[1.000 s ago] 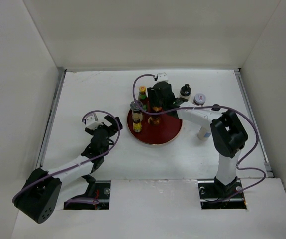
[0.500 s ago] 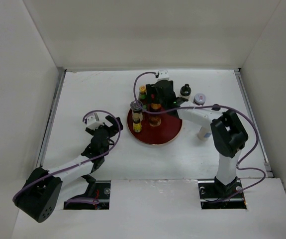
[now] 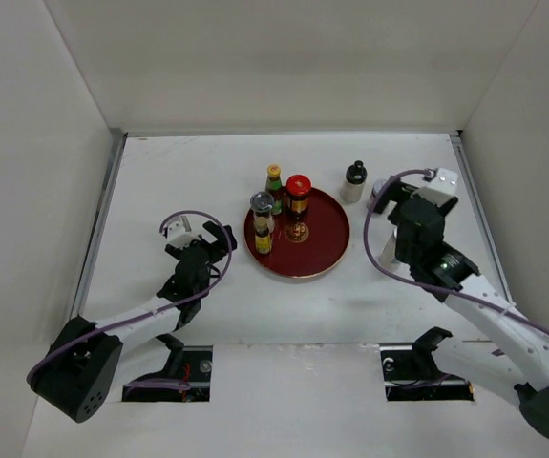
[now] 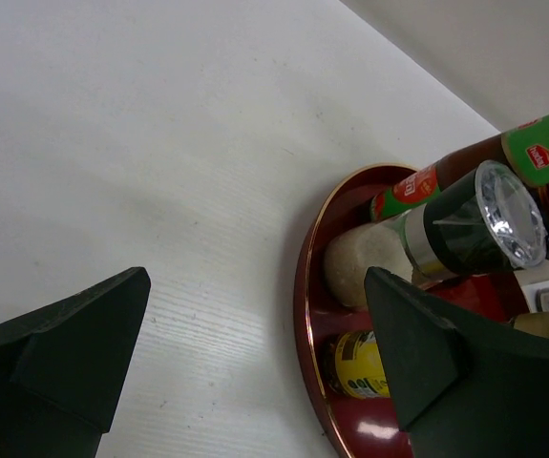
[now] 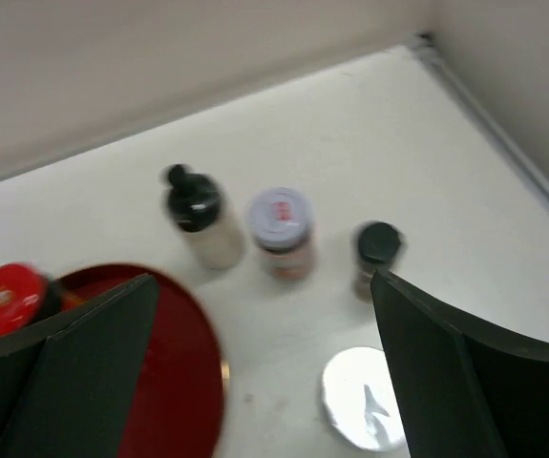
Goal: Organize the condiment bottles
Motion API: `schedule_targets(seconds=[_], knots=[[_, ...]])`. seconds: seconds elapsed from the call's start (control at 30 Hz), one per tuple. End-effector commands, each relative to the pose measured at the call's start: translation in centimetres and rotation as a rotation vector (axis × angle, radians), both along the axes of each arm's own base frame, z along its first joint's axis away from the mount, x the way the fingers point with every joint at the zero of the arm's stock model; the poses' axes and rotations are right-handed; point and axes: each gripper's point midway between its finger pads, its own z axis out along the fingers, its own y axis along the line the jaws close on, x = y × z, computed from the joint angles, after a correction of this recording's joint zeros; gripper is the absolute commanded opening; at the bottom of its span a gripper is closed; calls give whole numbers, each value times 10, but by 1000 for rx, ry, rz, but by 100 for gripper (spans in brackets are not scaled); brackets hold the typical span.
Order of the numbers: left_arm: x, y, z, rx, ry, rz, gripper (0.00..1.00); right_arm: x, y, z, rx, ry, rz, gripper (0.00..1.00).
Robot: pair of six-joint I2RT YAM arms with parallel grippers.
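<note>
No text legible; labels on condiment bottles (image 4: pixel 465 229) blurred, unreadable.

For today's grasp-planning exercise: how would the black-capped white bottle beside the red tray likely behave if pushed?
The black-capped white bottle stands upright, taller than wide, so a high push would probably tip it. Its round body would likely roll once down.

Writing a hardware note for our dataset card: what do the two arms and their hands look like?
The left arm and right arm have white link shells and black joint housings. A thin purple cable loops along each. The left hand and right hand are black, each with two broad wedge-shaped matte fingers. A small white block sits at each wrist. No markings are legible.
</note>
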Motion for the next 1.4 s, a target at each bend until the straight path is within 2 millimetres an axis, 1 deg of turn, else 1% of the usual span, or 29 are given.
schedule_targets(seconds=[0.0, 0.03, 0.1, 0.17, 0.23, 0.3, 0.43, 0.6, 0.63, 0.73, 0.8, 0.87, 0.93, 0.97, 1.0, 1.03, 1.07, 1.13, 1.17, 1.2, 1.23, 1.33, 1.37], knots=[[6, -11, 14, -52, -40, -32, 98, -28, -57, -39, -68, 116, -232, 100], [6, -12, 15, -59, -42, -39, 98, -32, -60, -48, -66, 149, -236, 100], [6, -11, 15, -61, -44, -35, 98, -37, -60, -65, -50, 207, -229, 100], [7, -10, 14, -61, -40, -33, 98, -34, -51, -82, -40, 262, -183, 100], [7, -11, 14, -64, -40, -38, 98, -28, -44, -93, -16, 286, -150, 100], [6, -12, 15, -67, -42, -41, 98, -23, -45, -100, 2, 285, -152, 100], [7, -9, 13, -65, -38, -33, 98, -21, -60, -109, 22, 285, -208, 100], [8, -11, 11, -65, -31, -37, 98, -15, -59, -124, 32, 308, -201, 100], [8, -10, 10, -63, -28, -35, 98, -13, -57, -126, 39, 311, -194, 96], [7, -11, 14, -70, -38, -40, 98, -6, -47, -122, 81, 295, -143, 79], [7, -10, 13, -68, -37, -35, 98, -5, -44, -110, 111, 252, -126, 66], [8, -9, 12, -67, -33, -33, 98, -5, -48, -89, 120, 195, -133, 58], [7, -9, 13, -69, -35, -37, 98, -6, -52, -59, 114, 128, -148, 56], [7, -9, 13, -71, -38, -38, 98, -7, -46, -47, 110, 103, -130, 56], [7, -9, 13, -72, -38, -38, 98, -7, -39, -38, 106, 88, -108, 56], [7, -9, 12, -70, -34, -35, 98, -7, -28, -30, 104, 77, -71, 56], [8, -9, 11, -67, -29, -35, 98, -4, -10, -23, 105, 71, -24, 56], [9, -9, 10, -66, -26, -36, 98, 0, 19, -17, 108, 69, 51, 56], [8, -10, 12, -70, -30, -42, 98, 5, 44, -15, 112, 67, 110, 56], [8, -10, 12, -71, -33, -41, 98, 9, 63, -13, 115, 58, 151, 56], [8, -9, 13, -71, -35, -38, 98, 12, 76, -12, 117, 49, 181, 56], [9, -8, 11, -69, -29, -34, 98, 28, 133, -8, 112, 24, 311, 56], [9, -8, 12, -70, -30, -36, 98, 33, 149, -7, 109, 22, 345, 56]])
